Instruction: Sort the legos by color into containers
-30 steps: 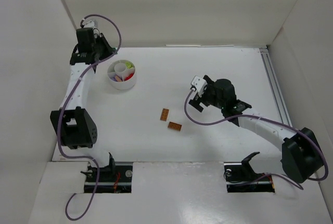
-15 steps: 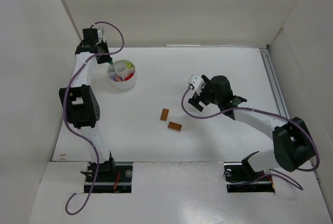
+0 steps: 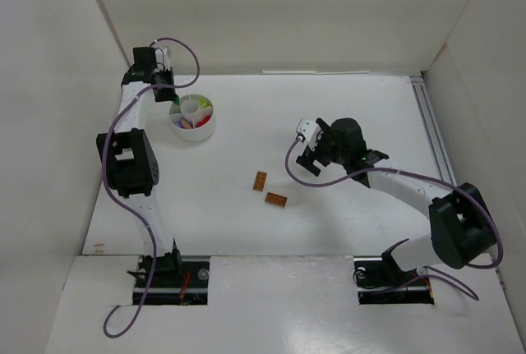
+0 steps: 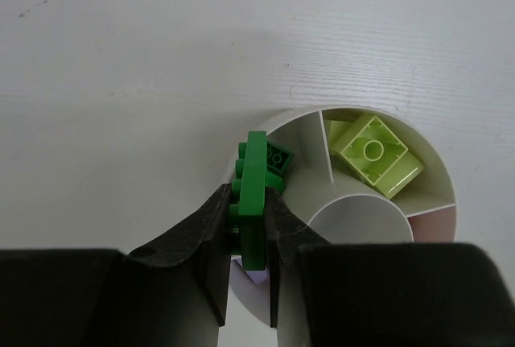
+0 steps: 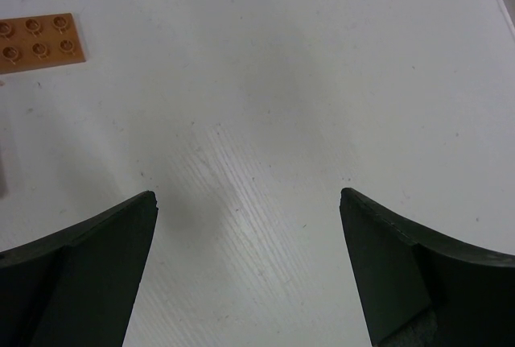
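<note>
The round white divided dish [image 3: 197,135] stands at the far left of the table. My left gripper [image 3: 173,101] hangs over its left rim, shut on a green lego [image 4: 256,190] held on edge between the fingers. Below it, in the dish [image 4: 362,230], one wedge holds another green lego [image 4: 281,158] and the neighbouring wedge a yellow-green one [image 4: 374,154]. Two orange legos [image 3: 260,181] [image 3: 276,199] lie flat mid-table. My right gripper [image 3: 308,163] hovers just right of them, wide open over bare table [image 5: 248,198], with one orange plate [image 5: 40,39] at the upper left of its view.
White walls enclose the table on the left, back and right. A metal rail [image 3: 434,136] runs along the right edge. The left arm's elbow [image 3: 127,165] rises over the left side, and the right arm's elbow [image 3: 456,227] stands at the near right.
The left arm has come down and brought the green lego over the dish's left rim. The right gripper has barely moved, still open.
</note>
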